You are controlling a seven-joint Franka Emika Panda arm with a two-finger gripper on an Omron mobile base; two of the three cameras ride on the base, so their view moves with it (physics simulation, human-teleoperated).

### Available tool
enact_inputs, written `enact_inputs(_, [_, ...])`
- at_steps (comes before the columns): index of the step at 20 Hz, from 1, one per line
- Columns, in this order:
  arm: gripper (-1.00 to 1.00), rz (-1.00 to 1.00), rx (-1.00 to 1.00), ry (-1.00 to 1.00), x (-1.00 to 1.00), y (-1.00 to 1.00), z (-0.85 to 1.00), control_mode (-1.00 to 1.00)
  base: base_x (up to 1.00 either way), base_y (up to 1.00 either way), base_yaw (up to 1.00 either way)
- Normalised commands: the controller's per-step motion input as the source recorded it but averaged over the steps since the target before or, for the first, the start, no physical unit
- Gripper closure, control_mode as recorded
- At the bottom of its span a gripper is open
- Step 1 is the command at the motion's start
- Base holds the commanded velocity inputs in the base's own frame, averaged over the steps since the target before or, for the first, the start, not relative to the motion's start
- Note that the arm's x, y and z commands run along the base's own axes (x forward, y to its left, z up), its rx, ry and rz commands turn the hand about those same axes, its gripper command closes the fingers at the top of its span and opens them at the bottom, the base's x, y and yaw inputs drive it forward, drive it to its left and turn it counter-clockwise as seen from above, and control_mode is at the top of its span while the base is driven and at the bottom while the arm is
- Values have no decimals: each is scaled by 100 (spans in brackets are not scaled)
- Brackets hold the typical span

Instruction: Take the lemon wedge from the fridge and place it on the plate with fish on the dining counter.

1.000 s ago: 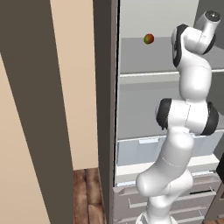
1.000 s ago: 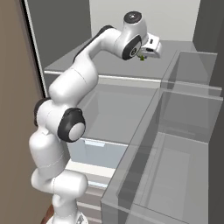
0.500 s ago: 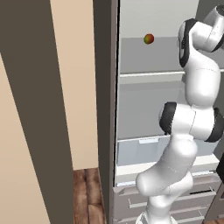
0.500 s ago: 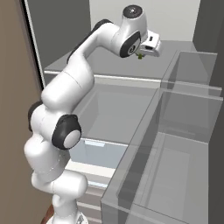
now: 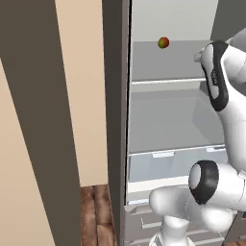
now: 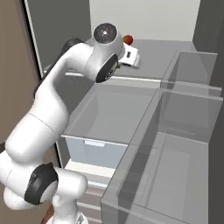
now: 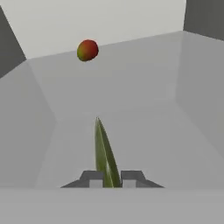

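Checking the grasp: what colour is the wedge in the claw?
Yellowish-green lemon wedge, clearest in the hand view.

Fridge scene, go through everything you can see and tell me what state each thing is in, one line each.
fridge: open, pale shelves showing.
lemon wedge: pinched edge-on between the fingertips, lifted off the shelf.
gripper: shut on the lemon wedge.
round fruit: lying loose at the back of the top shelf, untouched.
clear bins: in place on the fridge's right side; nothing visible in them.

A kitchen, probably at home: an open fridge (image 5: 163, 125) with pale shelves, clear bins (image 6: 175, 144) and a round fruit (image 5: 163, 43).
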Motion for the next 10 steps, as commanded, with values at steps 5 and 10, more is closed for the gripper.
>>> enact_inputs(5, [100, 0, 0, -29, -100, 95, -12, -100, 0, 0, 0])
enact_inputs(10, [100, 0, 0, -19, -100, 88, -8, -100, 0, 0, 0])
